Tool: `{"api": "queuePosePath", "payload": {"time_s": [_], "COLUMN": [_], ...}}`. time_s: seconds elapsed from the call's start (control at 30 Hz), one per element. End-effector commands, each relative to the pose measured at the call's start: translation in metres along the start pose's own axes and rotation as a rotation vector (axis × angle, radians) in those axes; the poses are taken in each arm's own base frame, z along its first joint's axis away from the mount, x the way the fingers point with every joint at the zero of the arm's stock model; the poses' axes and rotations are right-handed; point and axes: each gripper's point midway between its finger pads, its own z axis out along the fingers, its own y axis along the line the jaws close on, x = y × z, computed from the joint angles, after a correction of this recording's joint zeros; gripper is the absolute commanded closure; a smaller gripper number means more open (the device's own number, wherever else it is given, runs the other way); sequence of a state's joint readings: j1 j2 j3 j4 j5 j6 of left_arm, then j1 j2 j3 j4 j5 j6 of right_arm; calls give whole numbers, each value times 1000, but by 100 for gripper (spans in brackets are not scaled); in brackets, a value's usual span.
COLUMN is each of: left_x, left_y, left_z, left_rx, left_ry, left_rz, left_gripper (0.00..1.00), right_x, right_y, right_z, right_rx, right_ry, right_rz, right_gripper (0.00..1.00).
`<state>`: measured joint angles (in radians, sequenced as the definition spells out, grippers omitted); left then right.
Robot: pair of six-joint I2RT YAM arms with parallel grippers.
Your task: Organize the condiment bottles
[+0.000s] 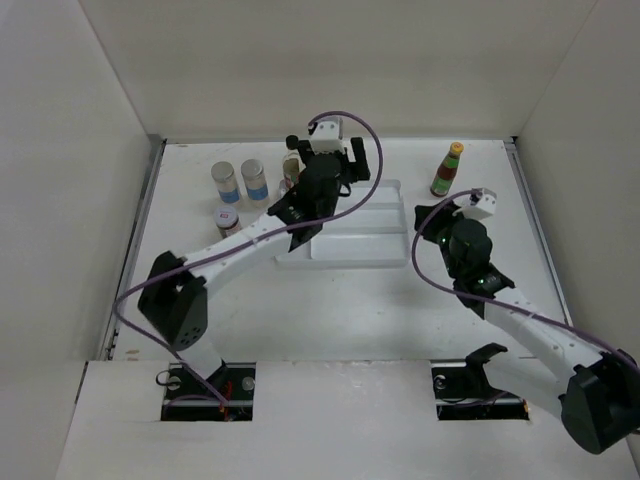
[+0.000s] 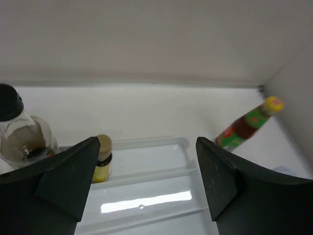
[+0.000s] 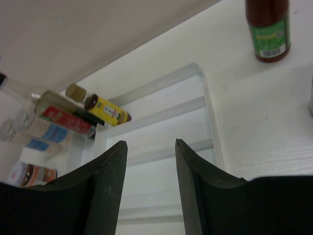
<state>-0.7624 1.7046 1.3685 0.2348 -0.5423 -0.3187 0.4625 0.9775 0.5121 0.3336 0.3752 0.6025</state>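
Presently, the left pincer (image 2: 146, 147) stands wide apart and empty over the far left part of the white tray (image 1: 372, 226). A small yellow bottle (image 2: 102, 162) stands in the tray's far compartment, just behind one finger. The right pincer (image 3: 150, 147) is narrowly apart, gripping nothing, to the right of the tray. The red sauce bottle (image 1: 447, 170) stands on the bench (image 1: 350, 310) far right, the pale-lidded shakers (image 1: 226, 183) far left.

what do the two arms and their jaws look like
Both arms match: the left arm and right arm have white links between bulky black joints. A purple cable loops along each, and a white camera block sits on each wrist. The jaws are matte black, broad and wedge-shaped. Small green lights show on the right arm.
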Motion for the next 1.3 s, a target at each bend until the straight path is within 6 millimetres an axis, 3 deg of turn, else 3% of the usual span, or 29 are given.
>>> {"api": "queuePosePath", "payload": {"time_s": [0.0,0.1,0.13,0.23,0.27,0.37,0.5,0.6,0.8,0.97,1.1,1.2,1.27], "left_x": [-83,-74,-66,-31,-19,19,73,99,122,133,147,151,152], "left_y": [-35,-35,-32,-19,-14,2,17,23,29,11,-1,-10,-14], "left_z": [-56,-92,-103,-135,-145,-177,-217,-232,-227,-222,-216,-214,-215], "left_rx": [138,195,204,247,259,309,379,415,407,456,479,503,514], "left_ry": [-211,-222,-220,-199,-189,-149,-74,-42,-37,-8,27,42,46], "left_rz": [-140,-178,-193,-257,-267,-267,-284,-300,-296,-279,-254,-250,-247], "left_gripper": [23,35,39,48,49,50,49,46,38,33,32,32,32], "right_x": [-49,-73,-82,-100,-103,-109,-116,-115,-108,-106,-108,-107,-108], "right_y": [6,-7,-13,-30,-36,-51,-67,-78,-101,-113,-114,-116,-117], "right_z": [14,33,40,58,65,82,106,129,168,196,211,220,222], "right_rx": [38,116,146,226,255,322,402,432,477,481,467,456,461], "right_ry": [-76,-81,-81,-82,-70,-54,-41,-9,13,13,-19,-22,-26], "right_rz": [21,-14,-34,-71,-93,-136,-212,-260,-277,-308,-307,-315,-319], "right_gripper": [58,61,57,32,23,12,3,1,2,9,21,38,55]}}
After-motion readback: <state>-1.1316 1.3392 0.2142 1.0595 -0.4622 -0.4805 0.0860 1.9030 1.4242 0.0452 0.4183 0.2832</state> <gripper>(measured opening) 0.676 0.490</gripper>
